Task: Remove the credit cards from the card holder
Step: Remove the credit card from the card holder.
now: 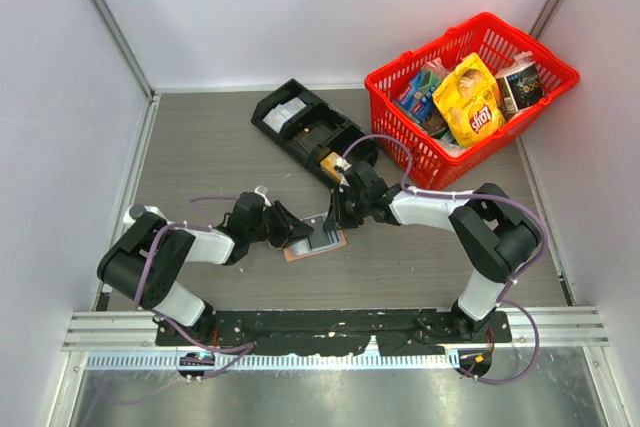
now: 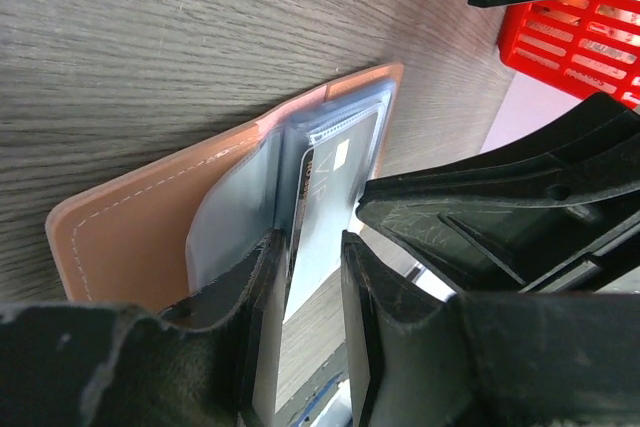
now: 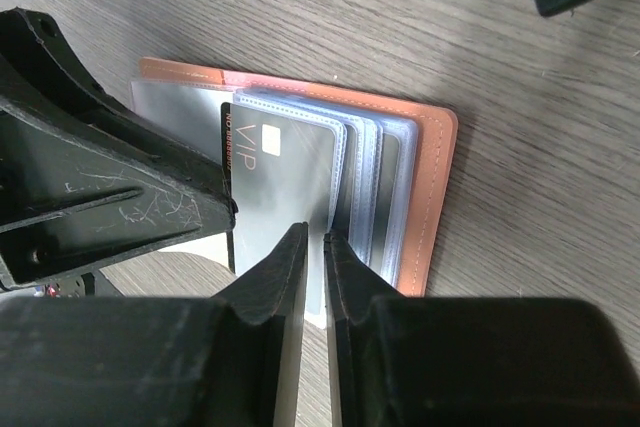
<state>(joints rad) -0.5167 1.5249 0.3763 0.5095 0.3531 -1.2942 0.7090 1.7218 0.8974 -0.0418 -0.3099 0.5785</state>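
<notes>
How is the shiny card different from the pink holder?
The card is silver with VIP on it; the card holder is salmon-pink with stitched edges. The card is one thin sheet, still in its sleeve; the card holder lies open, full of clear sleeves. Both are rounded rectangles.

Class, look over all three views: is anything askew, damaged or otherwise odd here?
The black tray lies diagonal to the table, and a grey VIP card sticks partway out of the open card holder. Nothing looks spilled or broken.
</notes>
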